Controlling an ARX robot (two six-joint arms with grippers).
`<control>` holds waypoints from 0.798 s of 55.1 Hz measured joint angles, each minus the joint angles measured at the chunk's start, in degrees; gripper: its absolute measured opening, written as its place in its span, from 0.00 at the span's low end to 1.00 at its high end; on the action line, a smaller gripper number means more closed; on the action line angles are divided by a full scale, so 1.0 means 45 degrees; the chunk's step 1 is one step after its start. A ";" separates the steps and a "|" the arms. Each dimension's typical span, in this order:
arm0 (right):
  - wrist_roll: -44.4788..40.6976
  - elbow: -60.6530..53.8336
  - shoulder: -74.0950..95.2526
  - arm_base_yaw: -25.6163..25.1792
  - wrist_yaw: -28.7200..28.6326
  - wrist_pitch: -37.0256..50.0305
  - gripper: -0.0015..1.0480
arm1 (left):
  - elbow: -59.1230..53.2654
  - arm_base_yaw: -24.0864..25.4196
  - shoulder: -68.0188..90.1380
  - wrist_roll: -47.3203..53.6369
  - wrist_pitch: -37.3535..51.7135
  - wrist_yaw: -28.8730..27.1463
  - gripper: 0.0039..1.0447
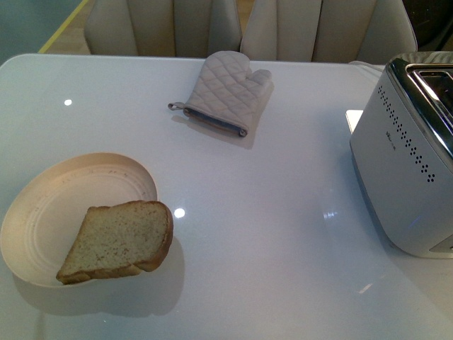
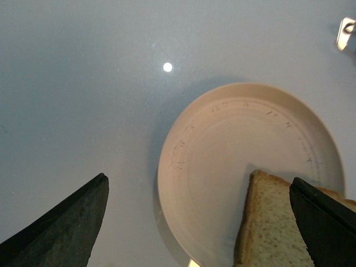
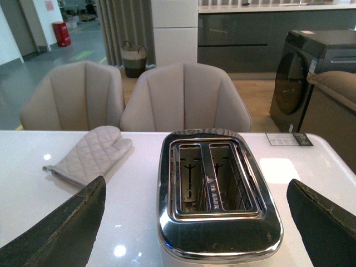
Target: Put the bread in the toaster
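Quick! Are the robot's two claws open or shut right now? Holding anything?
Left gripper: open, holding nothing, above the plate.
Right gripper: open, holding nothing, facing the toaster.

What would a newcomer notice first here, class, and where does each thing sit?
The bread slice stands out first, lying across the near edge of a cream plate at the table's front left. The big white toaster with its chrome top sits at the right edge, slots empty. A grey quilted oven mitt lies at the far middle.
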 joint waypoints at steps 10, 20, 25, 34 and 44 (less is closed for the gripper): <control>0.0000 0.0000 0.0000 0.0000 0.0000 0.0000 0.91 | 0.1282 0.0437 0.4381 0.0816 0.1243 -0.0160 0.93; 0.0000 0.0000 0.0000 0.0000 0.0000 0.0000 0.91 | 0.1996 0.0214 0.6523 0.1229 0.1778 -0.0141 0.93; 0.0000 0.0000 0.0000 0.0000 0.0000 0.0000 0.91 | 0.2268 0.0034 0.7038 0.1234 0.1807 -0.0146 0.93; 0.0000 0.0000 0.0000 0.0000 0.0000 0.0000 0.91 | 0.2637 -0.0204 0.7786 0.1224 0.1836 -0.0262 0.77; 0.0000 0.0000 0.0000 0.0000 0.0000 0.0000 0.91 | 0.2788 -0.0495 0.8053 0.0976 0.1831 -0.0340 0.50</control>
